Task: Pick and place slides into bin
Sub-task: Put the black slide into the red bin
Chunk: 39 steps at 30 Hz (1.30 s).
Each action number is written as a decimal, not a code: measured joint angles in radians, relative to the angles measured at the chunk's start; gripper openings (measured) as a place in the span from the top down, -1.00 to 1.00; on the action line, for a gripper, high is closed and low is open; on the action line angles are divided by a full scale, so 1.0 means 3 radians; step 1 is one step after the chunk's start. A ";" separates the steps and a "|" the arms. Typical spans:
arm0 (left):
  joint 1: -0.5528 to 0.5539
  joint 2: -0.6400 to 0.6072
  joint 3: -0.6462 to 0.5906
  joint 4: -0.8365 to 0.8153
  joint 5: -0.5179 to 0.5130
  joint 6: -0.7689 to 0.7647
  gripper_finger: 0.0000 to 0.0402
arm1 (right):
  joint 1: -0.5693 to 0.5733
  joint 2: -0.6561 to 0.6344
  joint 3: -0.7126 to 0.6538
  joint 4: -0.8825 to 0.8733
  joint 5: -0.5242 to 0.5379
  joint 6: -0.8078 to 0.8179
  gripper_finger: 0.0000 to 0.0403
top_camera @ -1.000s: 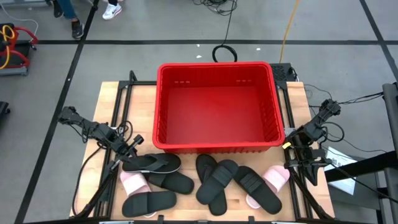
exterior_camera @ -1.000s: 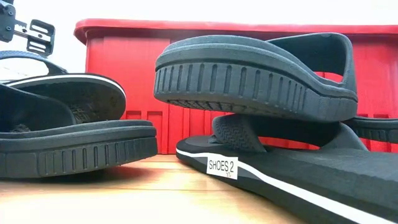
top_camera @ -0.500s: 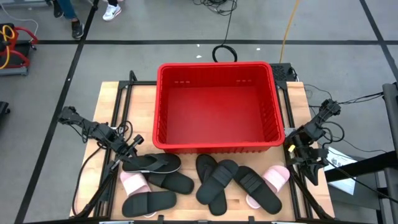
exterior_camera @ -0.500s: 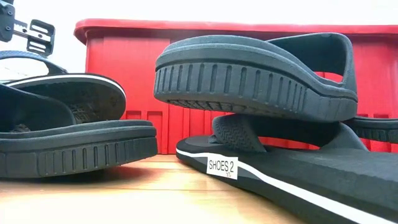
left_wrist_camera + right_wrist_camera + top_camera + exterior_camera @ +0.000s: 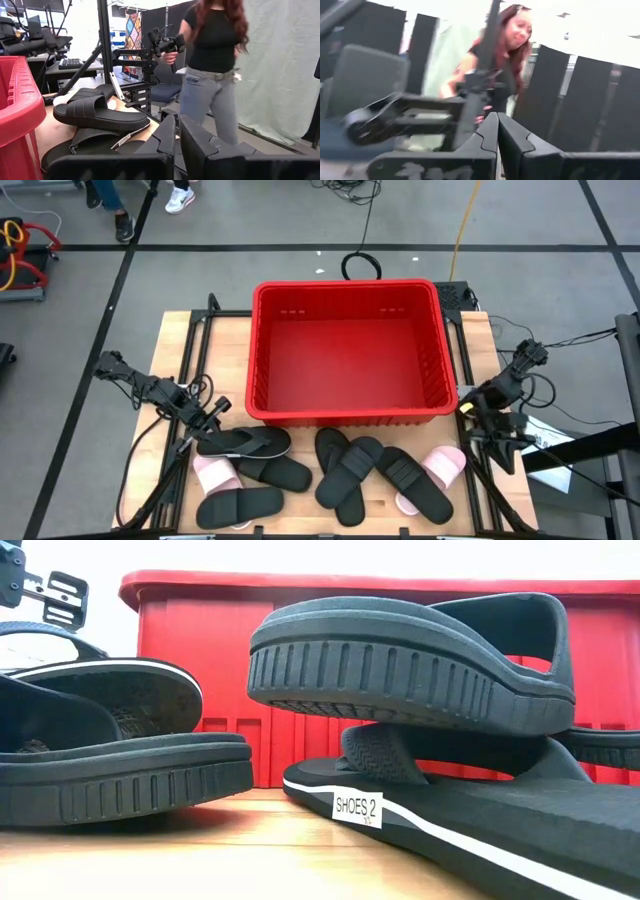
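Observation:
The red bin stands in the middle of the table. Several slides lie in a loose row along the near edge: black ones, partly stacked on one another, and two pale pink ones. In the low view one black slide rests tilted on another. My left gripper hovers level at the left end of the row, shut and holding nothing. My right gripper is at the table's right edge, shut and tipped upward.
The bin's red rim is close beside my left gripper. A person stands beyond the table's side, near the other arm's frame. Black frame rails run along both table sides. Bare wood shows at the near edge.
My right gripper has tipped upward and rolled a little at the table's right edge, staying shut. The slides and the bin have kept their places.

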 joint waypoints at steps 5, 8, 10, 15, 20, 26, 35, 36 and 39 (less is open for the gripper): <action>0.0001 0.0000 0.0000 0.0000 0.0000 0.0000 0.87 | -0.0001 0.0003 0.0104 -0.0048 0.0708 0.0037 1.00; 0.0000 0.0000 0.0001 0.0000 0.0000 0.0000 0.89 | -0.0001 0.0003 0.0194 -0.0224 0.0893 -0.0054 1.00; 0.0000 0.0000 0.0000 0.0000 0.0000 0.0000 0.92 | -0.0001 0.0006 0.0302 -0.0336 0.1030 -0.0100 1.00; 0.0001 0.0000 0.0000 0.0000 0.0000 0.0000 0.99 | -0.0001 0.0034 0.0552 -0.0674 0.1328 -0.0116 1.00; 0.0001 0.0000 0.0001 -0.0001 0.0000 0.0000 0.96 | -0.0001 0.0186 0.0902 -0.0883 0.1356 -0.0247 1.00; 0.0001 0.0000 0.0000 -0.0001 -0.0001 0.0000 0.88 | -0.0001 0.0503 0.1451 -0.1282 0.1922 -0.0408 1.00; 0.0000 0.0000 0.0000 -0.0001 -0.0001 -0.0001 0.94 | -0.0001 0.1054 0.2168 -0.1691 0.2740 -0.0707 1.00; 0.0001 0.0000 0.0000 -0.0001 0.0000 0.0000 0.96 | -0.0001 0.1112 0.2230 -0.1712 0.2870 -0.0717 1.00; 0.0000 0.0000 0.0000 -0.0001 -0.0030 0.0123 0.99 | -0.0001 0.1286 0.2388 -0.1717 0.3164 -0.0716 1.00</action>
